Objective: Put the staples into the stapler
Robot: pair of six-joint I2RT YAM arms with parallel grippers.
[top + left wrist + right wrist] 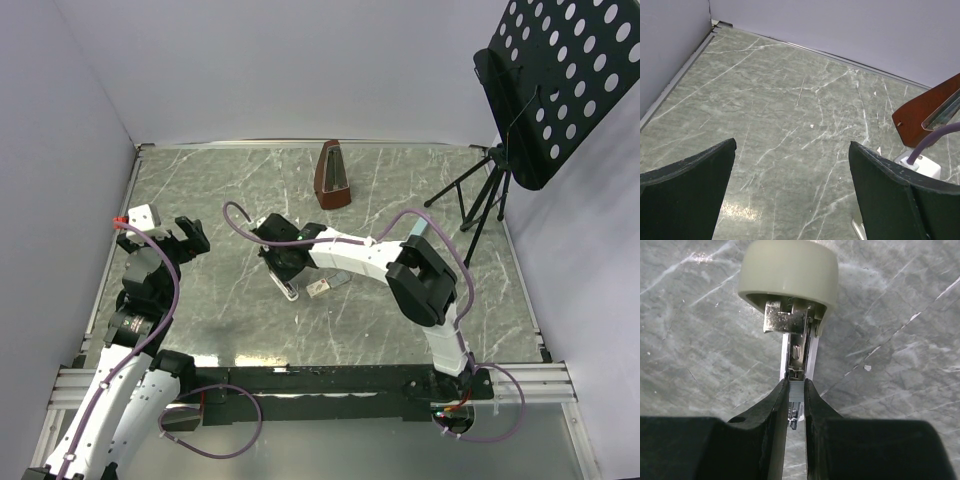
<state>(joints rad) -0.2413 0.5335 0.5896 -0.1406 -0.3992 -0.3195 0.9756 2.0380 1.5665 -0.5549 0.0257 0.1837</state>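
In the right wrist view my right gripper (pixel 796 385) is shut on a short grey strip of staples (pixel 796 391), pinched between both fingertips. The strip sits right at the near end of the stapler's open metal channel (pixel 798 356). The stapler's cream lid (pixel 787 270) is swung up at the far end. From above, the right gripper (pixel 285 262) covers most of the stapler (pixel 290 292). The small cream staples box (pixel 320 288) lies just right of it. My left gripper (pixel 190 240) hangs open at the left, with only bare table between its fingers (pixel 690 185).
A brown metronome (pixel 333 175) stands at the back centre, also at the right edge of the left wrist view (pixel 925 117). A black perforated music stand (pixel 560 80) on a tripod (pixel 480 195) occupies the back right. White walls enclose the marbled table (pixel 400 190).
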